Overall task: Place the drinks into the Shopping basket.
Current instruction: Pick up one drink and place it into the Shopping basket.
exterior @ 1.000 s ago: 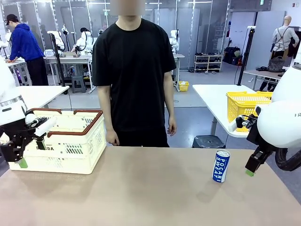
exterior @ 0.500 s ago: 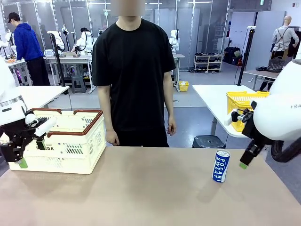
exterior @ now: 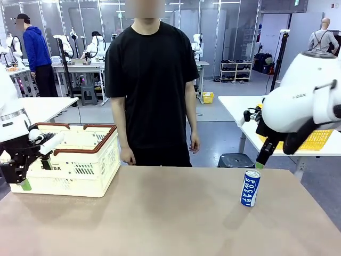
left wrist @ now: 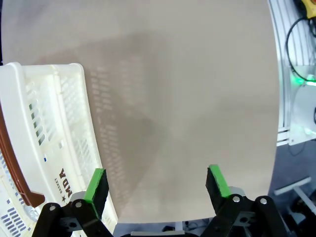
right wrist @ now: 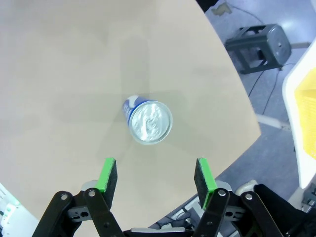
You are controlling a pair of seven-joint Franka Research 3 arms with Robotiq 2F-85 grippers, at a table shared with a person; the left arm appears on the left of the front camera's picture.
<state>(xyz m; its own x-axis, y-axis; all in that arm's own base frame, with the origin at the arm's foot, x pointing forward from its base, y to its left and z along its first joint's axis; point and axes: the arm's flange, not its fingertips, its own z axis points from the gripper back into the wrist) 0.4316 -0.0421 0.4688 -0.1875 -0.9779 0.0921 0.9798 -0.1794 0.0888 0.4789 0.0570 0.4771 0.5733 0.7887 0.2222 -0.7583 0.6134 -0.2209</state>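
Hidden or cut off: the Shopping basket (exterior: 72, 165) runs behind the left arm at its near-left corner, and its inside cannot be seen from the front view, so whether any cans lie in it cannot be told. In the left wrist view only one slotted wall and a bit of brown rim of the basket (left wrist: 54, 148) show at the frame's left. The right gripper (exterior: 260, 161) is mostly masked by its own white arm housing in the front view; just one green-tipped finger pokes out below.

Left gripper (left wrist: 155, 185): jaws spread wide, nothing between the pads, hanging over bare table (left wrist: 187, 98) just beside the basket's outer wall. In the front view it (exterior: 21, 178) sits low in front of the basket's near-left corner.

Right gripper (right wrist: 155, 177): jaws parted, empty, raised above the table and looking down on the top of the POCARI SWEAT can (right wrist: 147, 121), not touching it.

The can (exterior: 250, 188) stands upright on the table's right part, well apart from the basket on the left.

A person (exterior: 152, 85) in a black shirt stands at the far edge, hands down. A yellow mesh basket (exterior: 314, 140) sits on another table behind the right arm.
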